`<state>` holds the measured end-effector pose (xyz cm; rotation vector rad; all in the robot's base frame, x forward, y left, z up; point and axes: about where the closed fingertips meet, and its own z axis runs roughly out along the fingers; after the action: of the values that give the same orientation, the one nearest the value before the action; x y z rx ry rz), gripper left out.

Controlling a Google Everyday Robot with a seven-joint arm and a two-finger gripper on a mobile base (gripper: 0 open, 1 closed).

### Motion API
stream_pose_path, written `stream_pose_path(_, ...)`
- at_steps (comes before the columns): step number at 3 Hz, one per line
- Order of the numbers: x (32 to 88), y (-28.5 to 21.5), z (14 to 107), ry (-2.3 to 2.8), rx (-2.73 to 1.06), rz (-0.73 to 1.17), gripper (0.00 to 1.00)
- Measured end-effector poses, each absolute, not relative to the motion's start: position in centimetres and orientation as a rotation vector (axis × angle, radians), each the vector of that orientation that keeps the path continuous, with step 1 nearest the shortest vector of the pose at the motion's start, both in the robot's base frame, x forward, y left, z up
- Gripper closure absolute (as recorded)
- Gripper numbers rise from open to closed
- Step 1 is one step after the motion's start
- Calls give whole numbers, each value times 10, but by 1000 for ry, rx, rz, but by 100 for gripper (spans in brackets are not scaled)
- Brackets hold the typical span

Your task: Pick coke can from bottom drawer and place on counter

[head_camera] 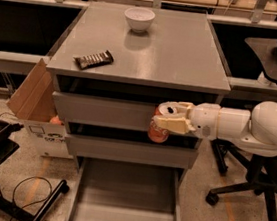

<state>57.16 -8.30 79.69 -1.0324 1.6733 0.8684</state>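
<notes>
My gripper [167, 117] reaches in from the right on a white arm and is shut on the red coke can [158, 131]. It holds the can in the air in front of the upper drawers, below the counter's front edge. The can's lower half shows under the fingers. The bottom drawer [127, 194] is pulled open below and its grey tray holds nothing. The counter [176, 49] is the grey cabinet top above the can.
A white bowl [139, 19] stands at the back of the counter and a dark foil snack bar [93, 59] lies near its front left. An open cardboard box [38, 105] sits left of the cabinet. An office chair base [249, 194] is at the right.
</notes>
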Motion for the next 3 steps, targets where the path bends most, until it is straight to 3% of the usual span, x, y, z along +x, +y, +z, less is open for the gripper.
stream_pose_path(1,572,-85,804,1668,-1027,859,100)
stream_pose_path(3,607,-163,907,1745,-884,759,100)
